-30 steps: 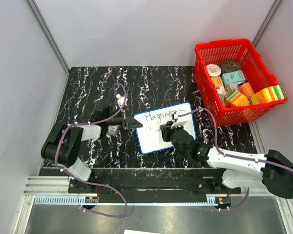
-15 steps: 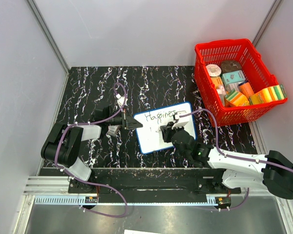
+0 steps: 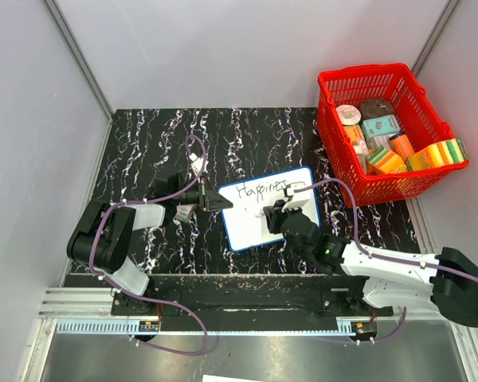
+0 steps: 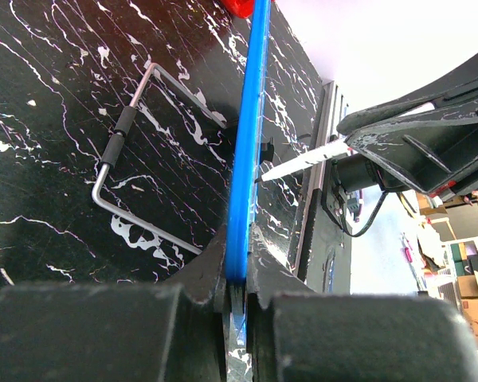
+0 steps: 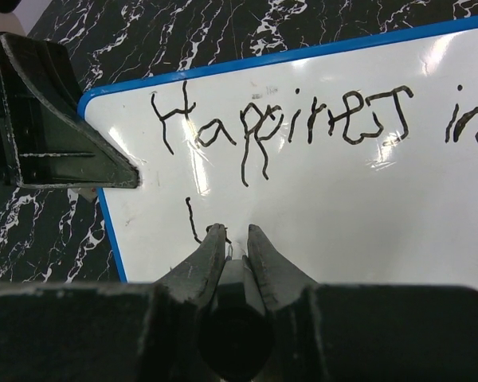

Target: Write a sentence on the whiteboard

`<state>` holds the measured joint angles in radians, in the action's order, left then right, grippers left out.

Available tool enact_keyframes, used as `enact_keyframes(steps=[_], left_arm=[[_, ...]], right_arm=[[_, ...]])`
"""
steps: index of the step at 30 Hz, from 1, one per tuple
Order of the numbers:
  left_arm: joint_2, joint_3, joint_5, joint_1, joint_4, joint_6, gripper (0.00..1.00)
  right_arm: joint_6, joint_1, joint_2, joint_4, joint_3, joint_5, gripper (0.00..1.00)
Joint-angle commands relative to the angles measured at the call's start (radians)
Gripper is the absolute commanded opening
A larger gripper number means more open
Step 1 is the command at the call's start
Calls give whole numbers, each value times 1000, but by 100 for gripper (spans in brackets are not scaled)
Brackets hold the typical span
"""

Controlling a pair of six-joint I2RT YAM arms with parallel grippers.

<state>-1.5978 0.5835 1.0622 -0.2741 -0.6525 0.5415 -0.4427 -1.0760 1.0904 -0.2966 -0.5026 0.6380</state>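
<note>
A black marbled table (image 3: 159,143) between pale grey walls (image 3: 223,48) carries the whiteboard (image 3: 247,227), which lies near the centre of the top view. The sentence (image 5: 283,127) reads "Happiness in" along its upper edge, with the first stroke of a second line beneath. My left pincer (image 4: 235,263) is clamped on the board's blue rim at its left side. My right pincer (image 5: 236,232) is closed around the marker (image 4: 303,163), its tip touching the white just under the H. I judge pressure the main risk: a heavy stroke could skid the board out of my left grip, or my fingers could smear wet ink. The red basket (image 3: 386,127) sits upper right, just beside the board's corner.
</note>
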Motion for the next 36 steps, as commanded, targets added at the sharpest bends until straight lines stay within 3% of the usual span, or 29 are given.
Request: enact_keyframes(steps=[1, 12, 20, 24, 29, 36], left_arm=[[6, 1, -110, -4, 34, -126, 0], [6, 1, -111, -5, 34, -126, 0], [7, 1, -111, -5, 34, -126, 0], [6, 1, -111, -5, 33, -126, 0], [6, 1, -110, -5, 33, -126, 0], [6, 3, -110, -5, 33, -124, 0]], right_arm=[[1, 10, -27, 5, 10, 49, 0], [55, 13, -193, -39, -20, 3, 0], [72, 34, -187, 16, -60, -21, 0], [55, 69, -187, 33, -59, -84, 0], [6, 166, -199, 39, -50, -276, 0], [24, 177, -205, 57, -48, -290, 0]])
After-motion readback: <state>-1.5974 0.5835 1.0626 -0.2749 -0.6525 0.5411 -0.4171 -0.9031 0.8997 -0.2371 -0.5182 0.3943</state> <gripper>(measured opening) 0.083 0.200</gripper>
